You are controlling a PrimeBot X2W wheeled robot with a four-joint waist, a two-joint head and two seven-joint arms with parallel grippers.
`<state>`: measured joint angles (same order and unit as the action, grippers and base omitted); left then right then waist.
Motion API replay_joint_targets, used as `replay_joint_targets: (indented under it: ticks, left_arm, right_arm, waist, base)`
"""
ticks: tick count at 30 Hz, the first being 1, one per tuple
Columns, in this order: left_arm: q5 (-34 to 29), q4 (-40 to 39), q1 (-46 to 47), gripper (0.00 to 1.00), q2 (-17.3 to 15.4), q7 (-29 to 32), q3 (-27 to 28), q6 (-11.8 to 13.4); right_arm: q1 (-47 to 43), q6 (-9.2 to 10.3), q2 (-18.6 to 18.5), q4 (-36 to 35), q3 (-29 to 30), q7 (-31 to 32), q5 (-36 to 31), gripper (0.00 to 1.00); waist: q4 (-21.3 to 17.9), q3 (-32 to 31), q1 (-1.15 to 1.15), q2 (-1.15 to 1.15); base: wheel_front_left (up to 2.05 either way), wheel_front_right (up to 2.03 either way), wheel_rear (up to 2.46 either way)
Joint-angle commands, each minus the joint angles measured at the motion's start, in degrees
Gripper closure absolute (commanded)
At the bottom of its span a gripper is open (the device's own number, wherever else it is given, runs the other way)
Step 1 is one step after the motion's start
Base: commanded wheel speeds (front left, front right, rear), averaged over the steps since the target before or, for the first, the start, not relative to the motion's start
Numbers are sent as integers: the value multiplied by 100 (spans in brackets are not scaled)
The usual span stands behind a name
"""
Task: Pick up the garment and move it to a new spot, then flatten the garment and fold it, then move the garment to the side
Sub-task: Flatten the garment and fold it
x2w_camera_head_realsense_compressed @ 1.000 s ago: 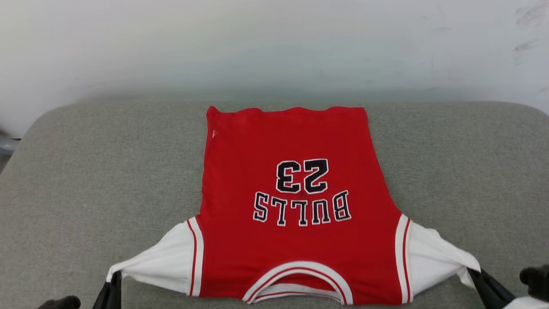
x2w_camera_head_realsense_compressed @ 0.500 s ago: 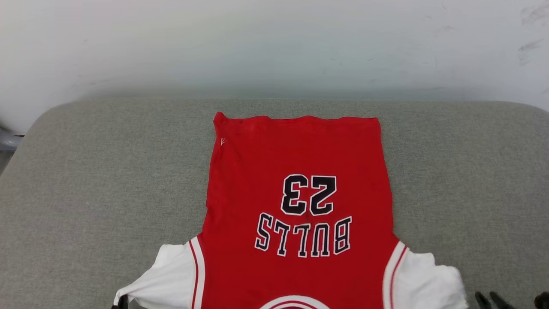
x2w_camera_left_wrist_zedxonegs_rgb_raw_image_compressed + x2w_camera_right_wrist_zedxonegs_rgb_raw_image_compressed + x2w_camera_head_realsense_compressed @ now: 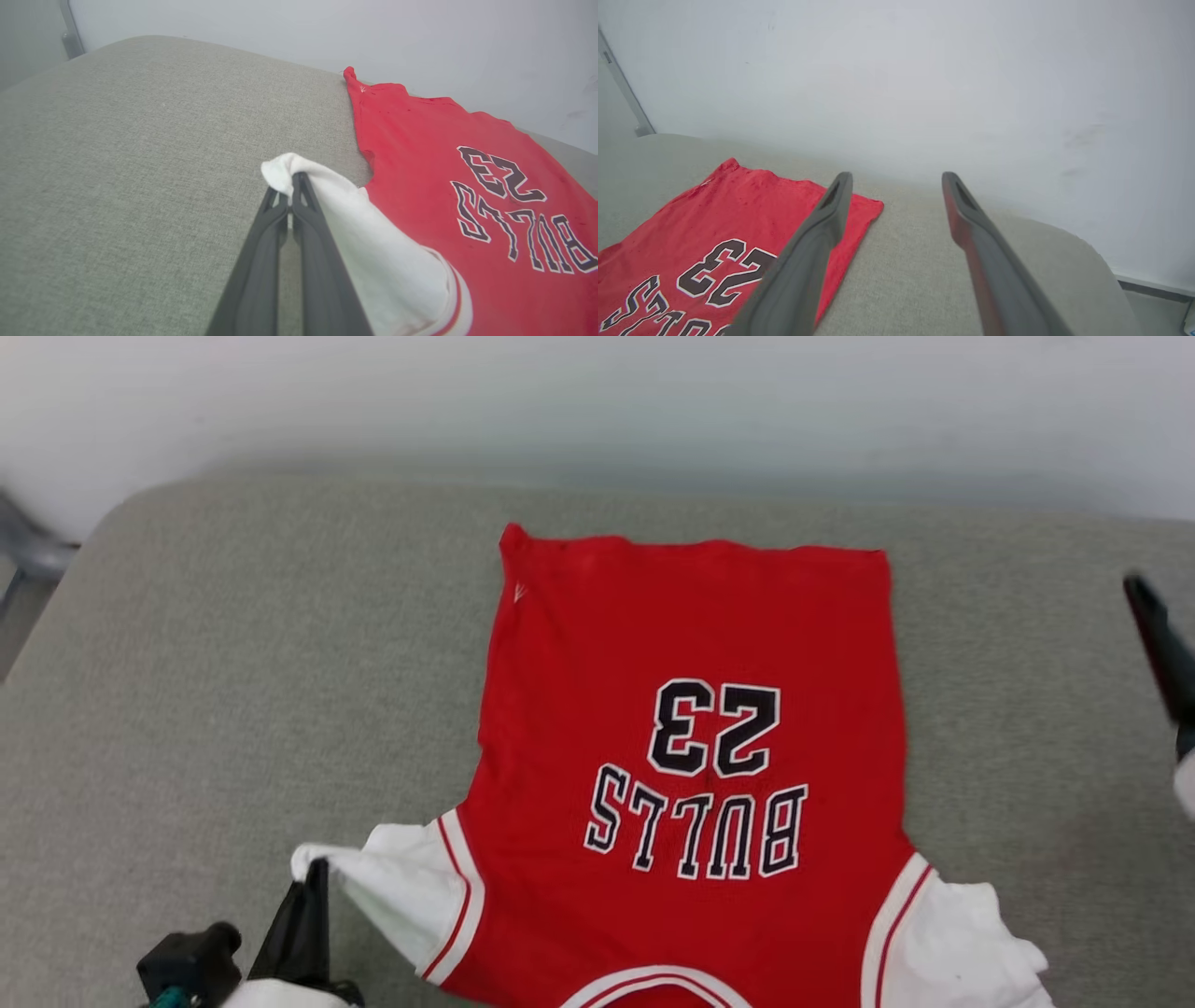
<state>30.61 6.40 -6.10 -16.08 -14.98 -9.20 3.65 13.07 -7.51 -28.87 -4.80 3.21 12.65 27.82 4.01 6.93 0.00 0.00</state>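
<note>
The right gripper [image 3: 896, 179] has let go of the sleeve it was stretching a second ago and now stands well apart from the cloth, its two dark fingers spread wide above the grey cushion [image 3: 233, 663]. In the head view it shows at the right edge [image 3: 1158, 635]. The freed right sleeve [image 3: 962, 943] has slackened from a taut point into a crumpled white heap on the cushion. The left gripper [image 3: 292, 179] keeps its fingers pressed together on the tip of the left sleeve [image 3: 285, 168], holding that corner slightly raised; it shows at the lower left of the head view [image 3: 313, 877]. The garment [image 3: 691, 644] lies flat on the cushion, number side up, hem toward the white wall [image 3: 597, 392] and collar toward the robot. The head camera has shifted, so the whole scene sits differently in the head view.
</note>
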Motion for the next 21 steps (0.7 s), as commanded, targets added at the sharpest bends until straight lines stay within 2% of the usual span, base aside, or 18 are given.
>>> replay_joint_targets:
  ticks: [1, 8, 13, 16, 21]
  left_arm:
    - [-70, -61, 135, 100, 29, -27, -27, -25]
    - [-349, -310, 655, 100, 324, -28, -45, -185]
    - [-547, -432, 920, 100, 561, -28, -11, -335]
    - [-668, -505, 1063, 100, 715, -28, -6, -449]
    - [-859, -600, 1310, 100, 952, -28, -18, -625]
  right_arm:
    - [378, 4, -87, -12, -80, 172, -34, 0]
    - [2574, 5, -466, 736, -809, 1933, -10, 0]
    - [3847, 4, -482, 1738, -1170, 3688, 133, 0]
    - [4425, 5, -503, 2272, -1280, 4657, 58, 0]
    - [5103, 4, -506, 2781, -1388, 5633, -332, 0]
  waist:
    - [255, 334, 0, 0]
    - [691, 1094, 0, 0]
    - [940, 1590, 0, 0]
    - [1078, 1897, 0, 0]
    - [1290, 2379, 0, 0]
  base:
    - [0, 0, 0]
    - [0, 0, 0]
    - [0, 0, 0]
    - [0, 0, 0]
    - [0, 0, 0]
